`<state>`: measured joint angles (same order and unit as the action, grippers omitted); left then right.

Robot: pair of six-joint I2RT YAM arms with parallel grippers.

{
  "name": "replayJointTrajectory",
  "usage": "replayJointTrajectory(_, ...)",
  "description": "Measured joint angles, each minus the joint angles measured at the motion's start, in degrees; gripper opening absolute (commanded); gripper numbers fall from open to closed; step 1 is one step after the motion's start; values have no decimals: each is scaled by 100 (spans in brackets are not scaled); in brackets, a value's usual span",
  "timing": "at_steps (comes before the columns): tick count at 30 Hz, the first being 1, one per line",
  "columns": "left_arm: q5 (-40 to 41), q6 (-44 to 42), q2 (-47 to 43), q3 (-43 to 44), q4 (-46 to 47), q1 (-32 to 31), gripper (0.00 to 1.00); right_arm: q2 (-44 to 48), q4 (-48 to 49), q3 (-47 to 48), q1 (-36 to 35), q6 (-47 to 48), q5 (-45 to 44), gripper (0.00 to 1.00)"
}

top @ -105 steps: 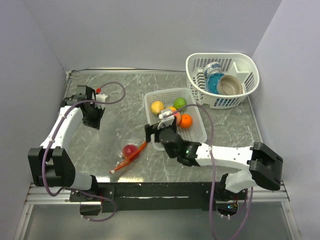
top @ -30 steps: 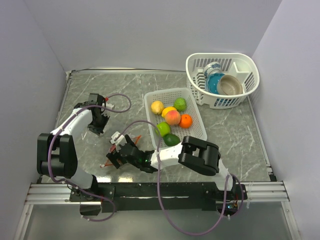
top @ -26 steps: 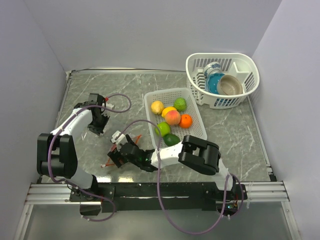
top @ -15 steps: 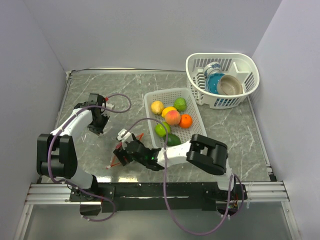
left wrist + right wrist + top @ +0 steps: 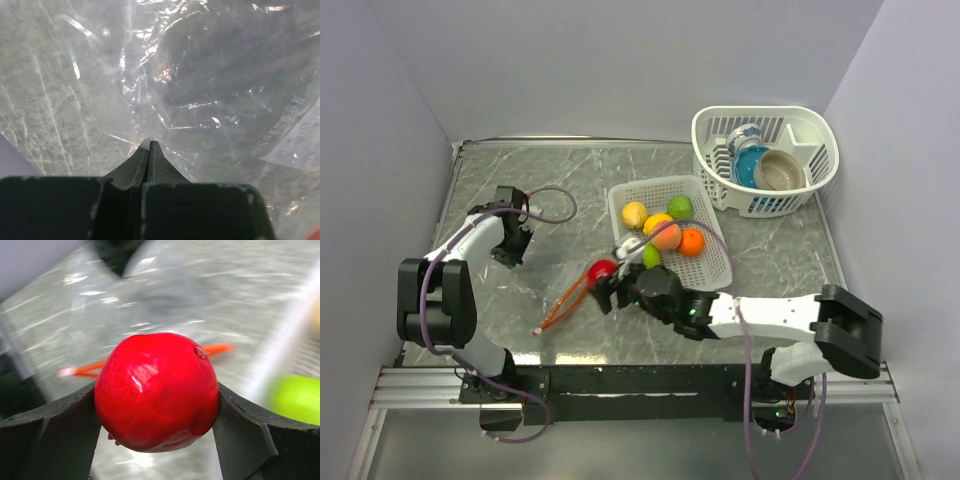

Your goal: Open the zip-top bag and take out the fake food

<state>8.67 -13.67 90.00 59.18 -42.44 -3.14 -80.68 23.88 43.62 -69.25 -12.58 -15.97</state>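
Only the wrist views settled the grips: right gripper point(image 5: 609, 287) clamped the red fruit point(image 5: 156, 390) beside the basket point(image 5: 718, 266), and left gripper point(image 5: 149, 146) pinched the zip-top bag point(image 5: 200, 85), its film near-invisible overhead beyond the orange strip point(image 5: 564, 305).

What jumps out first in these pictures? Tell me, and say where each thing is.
The glossy red fruit, clamped in the right gripper just left of the white slotted basket, fills the right wrist view. To its left the clear zip-top bag lies crumpled on the marble table, one edge pinched in the left gripper.
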Motion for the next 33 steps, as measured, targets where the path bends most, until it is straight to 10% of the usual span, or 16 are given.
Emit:
replayJointTrajectory(5,-190,240,245,647,-109,-39,1,570,-343,-269,1102,-142,-444,73)
replayJointTrajectory(10,-260,584,1071,2260,-256,-188,3,439,-894,74,1895,-243,-804,100)
replayJointTrajectory(13,-269,732,1456,3222,-251,-212,44,173,-1318,564,2004,-334,-881,100)
replayJointTrajectory(15,-293,809,1534,3731,-271,-214,96,103,-1528,763,2055,-415,-881,100)
replayJointTrajectory(33,-2280,1176,-1897,1399,42,-232,97,2334,-3373,673,2153,-778,-1309,100)
